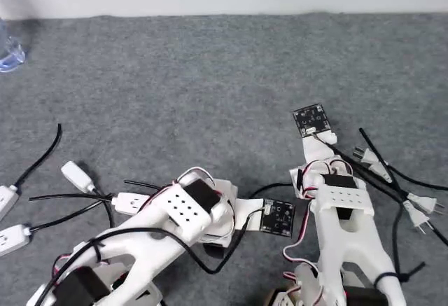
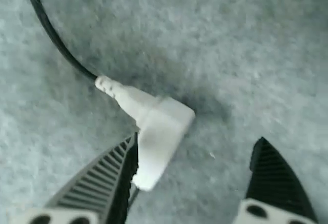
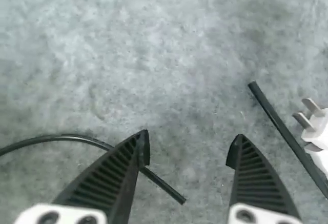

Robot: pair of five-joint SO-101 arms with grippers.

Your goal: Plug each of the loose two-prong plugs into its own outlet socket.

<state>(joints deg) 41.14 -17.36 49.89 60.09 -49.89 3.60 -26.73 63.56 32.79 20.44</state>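
A white two-prong plug point(image 2: 159, 124) on a black cable lies flat on the grey carpet. It rests against one finger point(image 2: 110, 180) of my open left gripper point(image 2: 198, 139), and its prongs are hidden. My open right gripper point(image 3: 191, 134) hovers over bare carpet, with a black cable point(image 3: 154, 180) running under one finger. Off to its side lies another plug point(image 3: 313, 126) with its two prongs showing. In the high view four loose plugs point(image 1: 369, 157), point(image 1: 422, 203), point(image 1: 420, 222) lie right of the right arm point(image 1: 339, 201). White outlet sockets point(image 1: 77, 175), point(image 1: 129, 202), point(image 1: 14, 236) lie to the left.
Black cables point(image 1: 392, 180) cross the carpet on the right, beside the right arm. More cables point(image 1: 42, 159) trail from the sockets on the left. The left arm point(image 1: 189, 208) leans over the near middle. A clear bottle point(image 1: 8, 52) stands at the far left edge.
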